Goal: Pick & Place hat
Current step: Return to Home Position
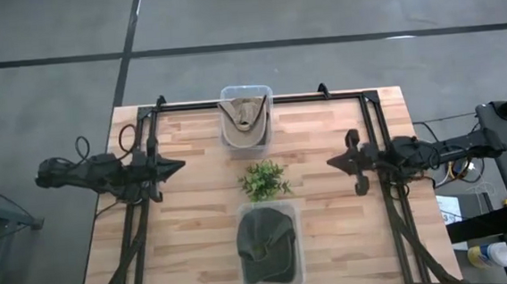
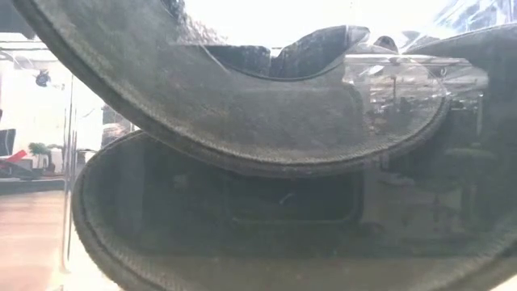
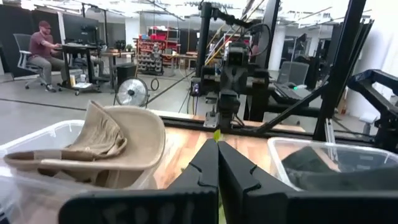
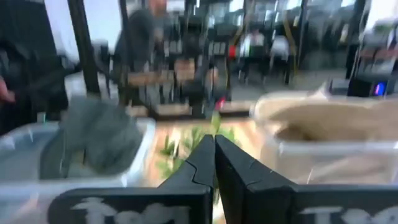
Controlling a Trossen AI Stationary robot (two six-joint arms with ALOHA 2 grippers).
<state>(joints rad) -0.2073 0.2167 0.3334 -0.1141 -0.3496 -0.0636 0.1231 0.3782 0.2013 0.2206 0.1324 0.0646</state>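
Observation:
A dark green cap point(image 1: 267, 246) lies in a clear bin point(image 1: 298, 246) at the table's near middle; it fills the low view point(image 2: 266, 121). A tan hat point(image 1: 245, 116) lies in a clear bin point(image 1: 268, 94) at the far middle; it also shows in the left wrist view point(image 3: 99, 140). My left gripper point(image 1: 180, 165) is shut and empty at the table's left, pointing toward the right. My right gripper point(image 1: 331, 162) is shut and empty at the right, pointing toward the left. Both are well clear of the hats.
A small green plant point(image 1: 263, 179) stands at the table's middle between the two bins and between the two grippers. Black frame rails point(image 1: 260, 100) run along the far edge and down both sides. People sit at desks in the room beyond.

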